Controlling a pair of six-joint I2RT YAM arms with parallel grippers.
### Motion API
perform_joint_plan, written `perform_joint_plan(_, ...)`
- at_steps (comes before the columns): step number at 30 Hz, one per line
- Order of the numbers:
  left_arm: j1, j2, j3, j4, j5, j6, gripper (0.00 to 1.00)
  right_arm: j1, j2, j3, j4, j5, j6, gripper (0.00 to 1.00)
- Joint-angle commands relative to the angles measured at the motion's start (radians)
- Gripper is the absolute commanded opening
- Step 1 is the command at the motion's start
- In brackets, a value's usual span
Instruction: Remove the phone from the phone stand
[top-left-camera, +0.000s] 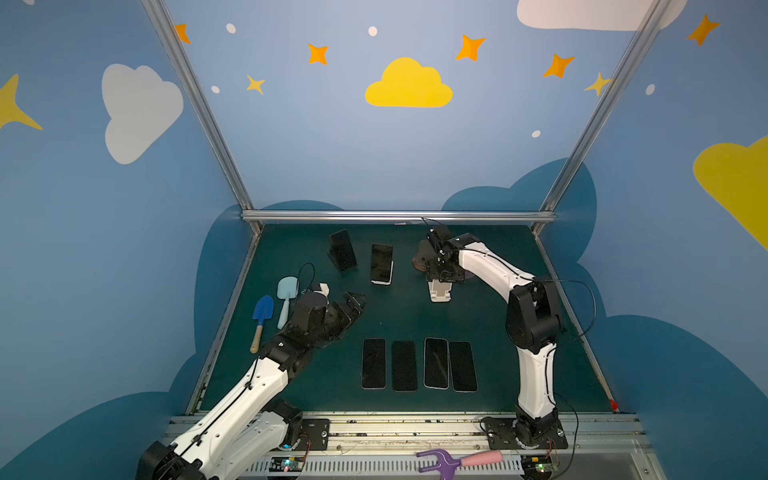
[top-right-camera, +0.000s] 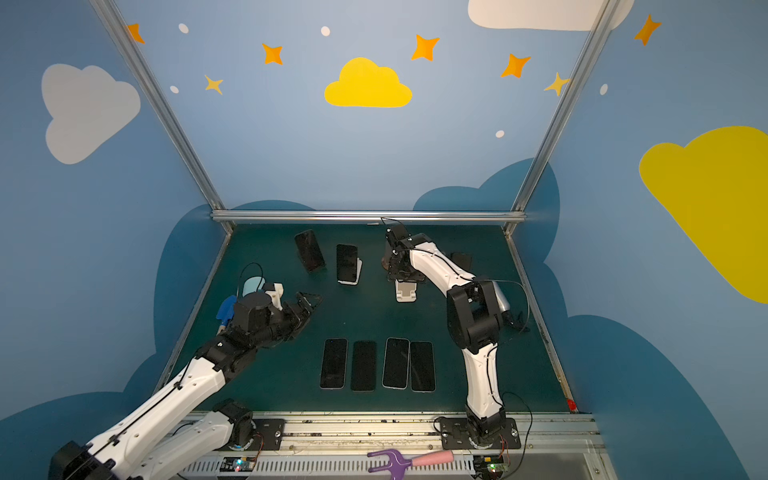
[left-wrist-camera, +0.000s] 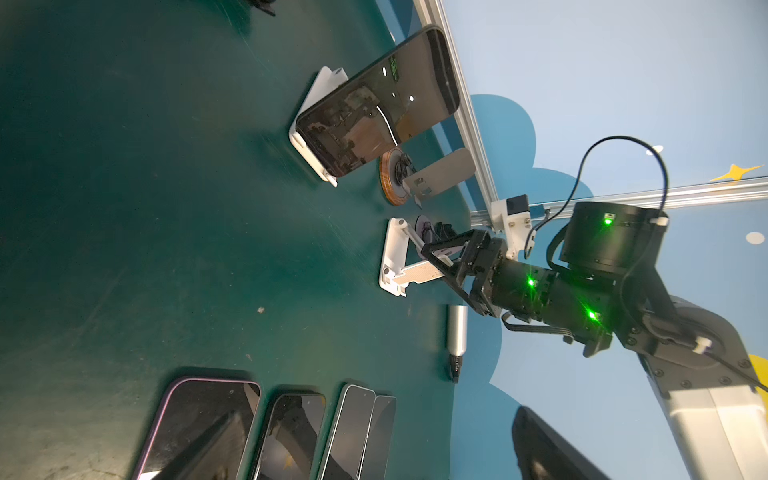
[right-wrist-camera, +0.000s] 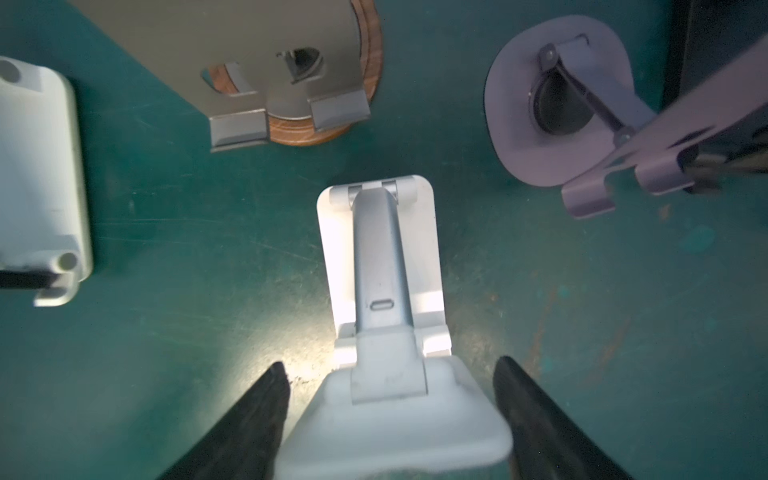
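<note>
Four phones (top-left-camera: 404, 365) lay flat, screens up, side by side in a row near the front edge of the table (top-left-camera: 324, 395), about at its middle. Two more sat propped on stands toward the back edge. A dark phone (top-left-camera: 341, 249) leaned on a black stand (top-left-camera: 347, 268) left of centre, and a second phone (top-left-camera: 381, 262) stood just beside it on a white folding stand (left-wrist-camera: 326, 81). To the right of those stood an empty white stand (top-left-camera: 440, 293) with the right gripper (right-wrist-camera: 390, 368) directly over it. In the right wrist view its fingers (right-wrist-camera: 266, 415) were spread, one to each side of the stand's tilted plate, and gripped nothing that I could see. Whether they touched the plate's edges could not be judged. Behind the empty stand stood a grey stand on a round wooden base (right-wrist-camera: 291, 62) and a lilac stand (right-wrist-camera: 552, 124). The left gripper (top-left-camera: 353, 301) hung above the left half of the table, jaws wide apart, nothing between them. Near the left edge lay a blue toy trowel (top-left-camera: 263, 309) and a pale blue toy spade (top-left-camera: 287, 287). A purple hand fork with a pink handle (top-left-camera: 440, 459) rested on the rail in front of the table.
</note>
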Motion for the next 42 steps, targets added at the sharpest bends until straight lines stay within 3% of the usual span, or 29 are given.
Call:
perform_joint_plan(1, -0.011, 0.041, 0.058, -0.036, -0.014, 0.066, 1.00, 0.008, -0.095, -0.020, -0.025, -0.010, -0.005, 0.82)
perform_joint_plan(4, -0.044, 0.128, 0.173, -0.163, -0.120, 0.172, 1.00, 0.010, -0.191, -0.082, -0.009, 0.018, -0.018, 0.84)
perform_joint_plan(9, -0.151, 0.328, 0.400, -0.290, -0.400, 0.362, 1.00, 0.022, -0.426, -0.284, 0.097, 0.053, -0.031, 0.85)
perform_joint_plan(12, -0.201, 0.439, 0.471, -0.233, -0.560, 0.512, 1.00, 0.036, -0.624, -0.505, 0.284, 0.009, -0.050, 0.87)
perform_joint_plan(14, -0.206, 0.501, 0.460, -0.100, -0.619, 0.563, 1.00, 0.043, -0.755, -0.679, 0.456, -0.045, -0.077, 0.88)
perform_joint_plan(17, -0.194, 0.604, 0.477, 0.085, -0.632, 0.688, 1.00, 0.047, -0.898, -0.904, 0.715, -0.092, -0.131, 0.88)
perform_joint_plan(19, -0.177, 0.695, 0.558, 0.084, -0.623, 0.734, 1.00, 0.049, -0.955, -0.999, 0.830, -0.062, -0.115, 0.88)
perform_joint_plan(23, -0.147, 0.864, 0.763, -0.037, -0.592, 0.816, 1.00, 0.047, -0.982, -1.019, 0.816, -0.003, -0.153, 0.90)
perform_joint_plan(28, -0.114, 0.948, 0.876, -0.080, -0.539, 0.860, 1.00, 0.045, -0.957, -1.000, 0.788, 0.074, -0.151, 0.90)
perform_joint_plan(42, -0.049, 1.078, 1.018, -0.169, -0.425, 0.934, 1.00, 0.045, -0.930, -0.991, 0.784, 0.073, -0.134, 0.90)
